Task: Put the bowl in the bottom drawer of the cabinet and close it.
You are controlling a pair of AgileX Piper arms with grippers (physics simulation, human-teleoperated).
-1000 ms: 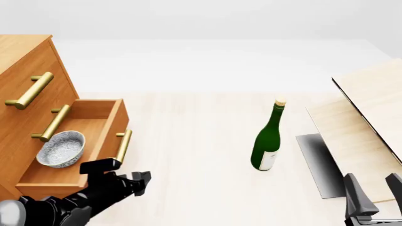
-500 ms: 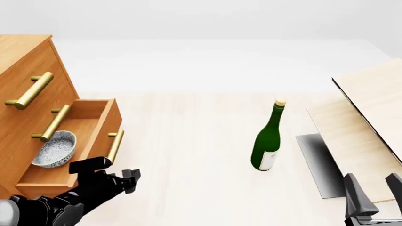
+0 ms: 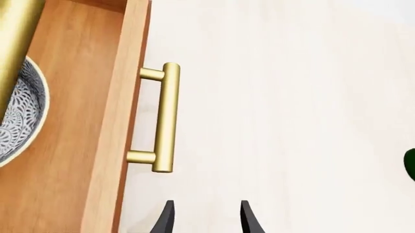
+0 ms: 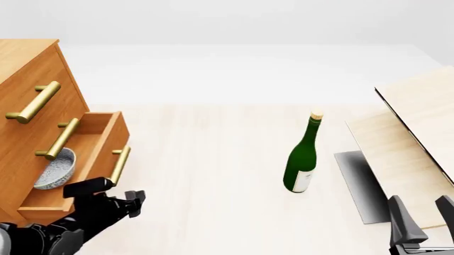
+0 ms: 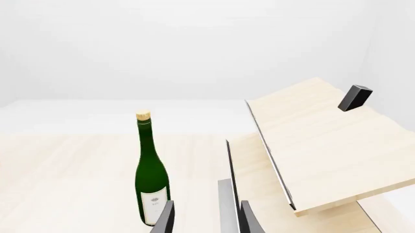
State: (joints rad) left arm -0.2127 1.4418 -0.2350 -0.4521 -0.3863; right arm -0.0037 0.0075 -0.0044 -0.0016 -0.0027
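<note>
While the bowl [image 4: 57, 168] lies inside the bottom drawer [image 4: 76, 160], that drawer stands partly pulled out of the cabinet [image 4: 30, 85], its brass handle [image 3: 164, 118] facing the table. The left gripper [image 4: 106, 194] is pushing the drawer shut, fingers a narrow gap apart and holding nothing. Well apart stands a green bottle [image 4: 303, 156] with a white label, its writing too small to read, and the right gripper [image 4: 420, 212] rests empty, fingers apart, by pale boards [image 4: 418, 133].

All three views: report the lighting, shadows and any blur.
Front view: flat, even light, everything sharp; the green bottle casts hardly any shadow. Left wrist view: crisp, soft sheen along the brass handle, no glare. Right wrist view: sharp, pale washed-out backdrop, boards evenly lit.
</note>
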